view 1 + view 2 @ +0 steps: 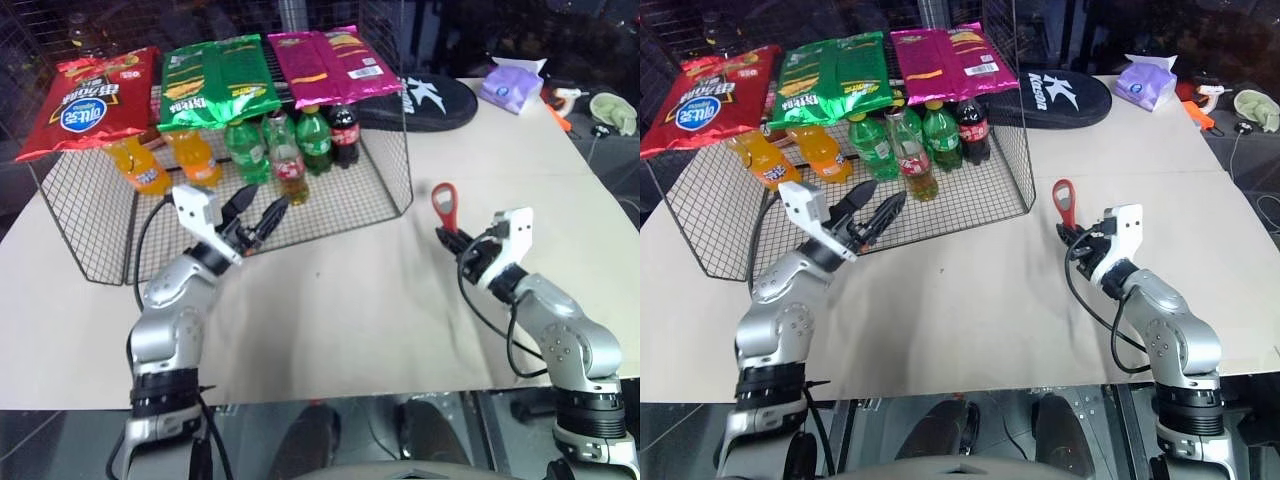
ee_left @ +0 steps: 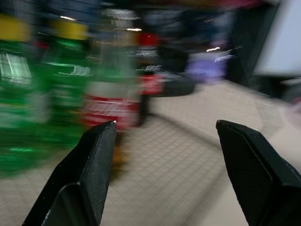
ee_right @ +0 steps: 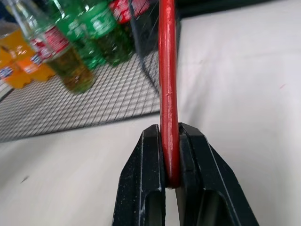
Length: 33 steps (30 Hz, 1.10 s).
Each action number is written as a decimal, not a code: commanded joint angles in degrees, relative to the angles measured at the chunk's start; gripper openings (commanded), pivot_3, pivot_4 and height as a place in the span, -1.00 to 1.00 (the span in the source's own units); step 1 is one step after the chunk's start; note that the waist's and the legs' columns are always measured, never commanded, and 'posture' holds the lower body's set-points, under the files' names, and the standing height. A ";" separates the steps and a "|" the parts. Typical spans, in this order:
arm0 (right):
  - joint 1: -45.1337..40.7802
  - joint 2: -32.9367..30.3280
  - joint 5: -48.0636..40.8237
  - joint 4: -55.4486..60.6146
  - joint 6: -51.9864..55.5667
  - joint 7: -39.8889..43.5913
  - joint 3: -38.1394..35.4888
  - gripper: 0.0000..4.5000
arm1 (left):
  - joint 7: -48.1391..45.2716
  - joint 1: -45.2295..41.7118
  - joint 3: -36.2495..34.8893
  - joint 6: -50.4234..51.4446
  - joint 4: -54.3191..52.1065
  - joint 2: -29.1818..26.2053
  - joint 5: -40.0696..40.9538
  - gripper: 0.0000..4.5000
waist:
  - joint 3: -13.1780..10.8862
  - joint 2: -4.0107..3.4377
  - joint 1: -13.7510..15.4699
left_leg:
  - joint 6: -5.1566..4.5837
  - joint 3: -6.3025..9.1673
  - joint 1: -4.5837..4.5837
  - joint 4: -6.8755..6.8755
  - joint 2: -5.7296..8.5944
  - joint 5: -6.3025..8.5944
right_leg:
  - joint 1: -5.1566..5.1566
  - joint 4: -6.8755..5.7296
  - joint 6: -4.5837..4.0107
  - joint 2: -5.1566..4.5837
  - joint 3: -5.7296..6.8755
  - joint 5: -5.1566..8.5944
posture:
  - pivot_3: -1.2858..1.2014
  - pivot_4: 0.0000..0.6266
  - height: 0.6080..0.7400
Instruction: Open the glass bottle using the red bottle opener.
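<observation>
Pinching opener (image 3: 168,84) handle, our right gripper (image 1: 452,238) jaws pressed tight; left gripper (image 1: 873,222) jaws spread wide, empty, near bottle (image 1: 288,160). Bottle cap indistinct.

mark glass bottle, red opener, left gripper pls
glass bottle (image 1: 288,165): left eye view, on its red label.
red bottle opener (image 1: 445,208): left eye view, on its ring head, above the right gripper holding it.
left gripper (image 1: 880,212): right eye view, midway between its open fingertips.

Left gripper (image 1: 257,221): jaws parted, empty, angled far-right. Right gripper (image 1: 452,237): jaws pinched together, raised at near right.
</observation>
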<state>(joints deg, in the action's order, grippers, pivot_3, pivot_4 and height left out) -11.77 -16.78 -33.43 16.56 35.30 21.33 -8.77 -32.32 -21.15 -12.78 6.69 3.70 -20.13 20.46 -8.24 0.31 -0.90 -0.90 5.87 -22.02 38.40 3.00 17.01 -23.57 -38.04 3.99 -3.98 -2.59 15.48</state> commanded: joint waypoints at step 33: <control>3.69 5.54 6.10 4.11 -6.72 -2.75 4.67 -1.00 | 4.22 -38.39 1.30 -30.25 67.50 1.28 -13.72 0.54 | 0.01 0.03 -1.51 | -0.02 0.12 -0.07 0.05 0.38 -0.02 | -0.05 -0.09 0.01 -0.05 0.09 0.00 | 0.03 -0.52 1.00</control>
<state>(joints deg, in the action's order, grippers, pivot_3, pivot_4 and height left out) -7.60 -11.11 -27.42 19.15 30.07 18.32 -4.20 -28.46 -57.64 -10.79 -21.70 71.87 -18.44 6.89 -8.23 0.35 -2.41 -0.93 5.99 -22.09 38.45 3.38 16.99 -23.62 -38.13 4.00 -4.04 -2.50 15.48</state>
